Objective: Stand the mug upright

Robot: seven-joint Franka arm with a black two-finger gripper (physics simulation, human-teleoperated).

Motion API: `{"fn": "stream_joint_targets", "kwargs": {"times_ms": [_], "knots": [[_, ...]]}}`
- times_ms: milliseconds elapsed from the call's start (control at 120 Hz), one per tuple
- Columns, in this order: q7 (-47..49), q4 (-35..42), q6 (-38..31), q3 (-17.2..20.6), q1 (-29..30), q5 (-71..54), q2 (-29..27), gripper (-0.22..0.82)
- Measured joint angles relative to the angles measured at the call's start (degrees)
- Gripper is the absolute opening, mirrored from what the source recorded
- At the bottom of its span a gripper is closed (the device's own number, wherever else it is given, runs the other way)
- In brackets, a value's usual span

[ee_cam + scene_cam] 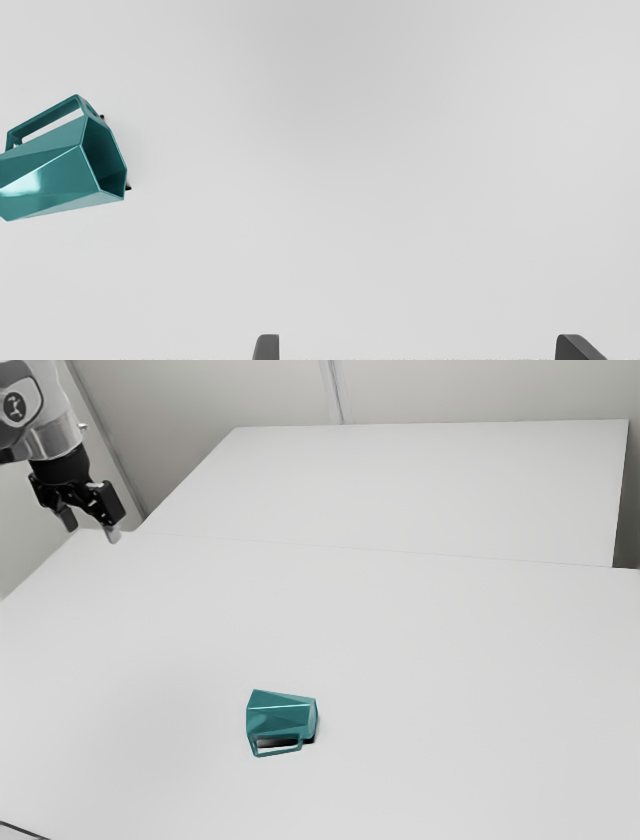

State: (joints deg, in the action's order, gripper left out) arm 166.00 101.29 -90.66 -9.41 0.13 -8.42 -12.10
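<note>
In the exterior view my gripper (92, 525) hangs at the upper left, high and well away from the mug. A teal, faceted mug (280, 712) lies on its side on the white table, its handle toward the exterior view's bottom edge. In the wrist view the same mug (50, 175) shows its open mouth and its handle, with part of its base end cut off by the frame. My gripper (417, 347) stands open there, its two fingertips wide apart with nothing between them.
The white table (420, 630) stretches under the arm and the mug, with a thin seam across it. Its far edge runs along a pale wall (480, 390). A dark thin line (22, 830) crosses the exterior view's bottom left corner.
</note>
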Motion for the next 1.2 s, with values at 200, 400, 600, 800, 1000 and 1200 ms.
{"fn": "stream_joint_targets", "kwargs": {"times_ms": [200,400,600,800,1000,1200], "knots": [[0.0,1.05,-0.35,0.18,0.04,0.03,0.56,0.6],[0.0,6.5,-1.15,0.3,0.5,5.71,0.31,0.6],[0.0,16.43,-4.93,0.27,2.94,21.32,-0.69,0.6],[0.0,28.19,-11.43,0.31,4.21,32.96,-1.27,0.6],[0.0,34.74,-16.58,1.48,4.25,39.94,-0.12,0.6],[0.0,37.59,-19.96,1.58,4.46,47.64,4.51,0.6]]}}
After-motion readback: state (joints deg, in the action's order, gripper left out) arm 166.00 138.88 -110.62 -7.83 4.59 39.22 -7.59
